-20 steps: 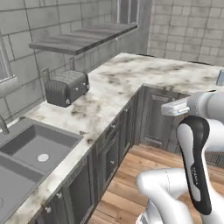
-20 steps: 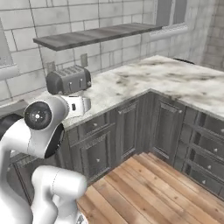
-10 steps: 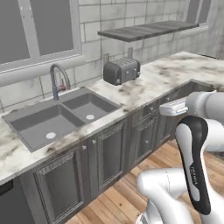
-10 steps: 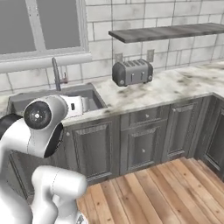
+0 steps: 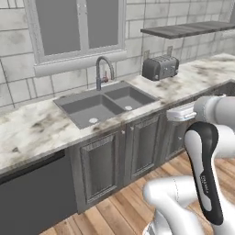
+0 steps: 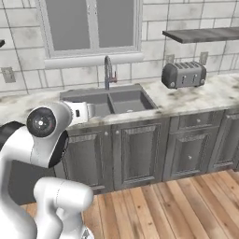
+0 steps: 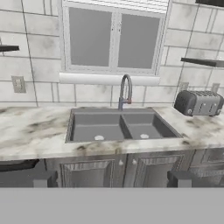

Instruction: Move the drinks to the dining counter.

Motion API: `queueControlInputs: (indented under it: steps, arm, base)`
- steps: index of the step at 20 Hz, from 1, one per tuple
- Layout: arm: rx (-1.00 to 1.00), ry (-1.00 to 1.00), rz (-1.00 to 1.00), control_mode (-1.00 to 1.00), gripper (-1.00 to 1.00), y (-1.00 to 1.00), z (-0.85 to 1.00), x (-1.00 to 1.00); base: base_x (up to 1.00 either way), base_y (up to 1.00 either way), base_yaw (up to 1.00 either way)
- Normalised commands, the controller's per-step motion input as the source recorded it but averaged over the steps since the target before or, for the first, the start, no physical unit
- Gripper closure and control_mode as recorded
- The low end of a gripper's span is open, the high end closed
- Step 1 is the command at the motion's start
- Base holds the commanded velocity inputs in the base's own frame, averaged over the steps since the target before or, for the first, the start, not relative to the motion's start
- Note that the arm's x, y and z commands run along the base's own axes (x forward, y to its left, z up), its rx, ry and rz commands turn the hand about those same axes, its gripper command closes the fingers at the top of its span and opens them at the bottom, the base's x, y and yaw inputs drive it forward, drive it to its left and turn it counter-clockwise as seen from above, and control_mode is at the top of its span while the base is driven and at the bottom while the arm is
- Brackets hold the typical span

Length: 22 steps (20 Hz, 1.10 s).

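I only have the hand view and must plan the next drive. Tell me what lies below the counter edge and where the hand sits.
Observer: Under the counter, grey panelled cabinet doors reach almost to the floor, all of them shut.
Operator: Give me the floor.
Observer: The floor is wood planks that run right up to the cabinets.
Operator: Now the hand.
Observer: The hand hangs at about counter height, short of the cabinets and over the floor, pointing at the sink.
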Motion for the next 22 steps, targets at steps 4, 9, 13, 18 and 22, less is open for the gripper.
queueControlInputs:
  steps: [4, 9, 13, 18, 22]
  arm:
    - [0.0, 0.0, 0.0, 1.0, -1.0, 0.0, 0.0, 0.0]
    - [0.0, 0.0, 0.0, 1.0, -1.0, 0.0, 0.0, 0.0]
    - [0.0, 0.0, 0.0, 1.0, -1.0, 0.0, 0.0, 0.0]
    - [0.0, 0.0, 0.0, 1.0, -1.0, 0.0, 0.0, 0.0]
    - [0.0, 0.0, 0.0, 1.0, -1.0, 0.0, 0.0, 0.0]
  base:
    - [-0.16, 0.99, 0.17]
    - [0.0, 1.0, 0.13]
    - [0.0, 0.99, 0.12]
    - [0.0, 0.88, 0.11]
    - [0.0, 0.72, 0.13]
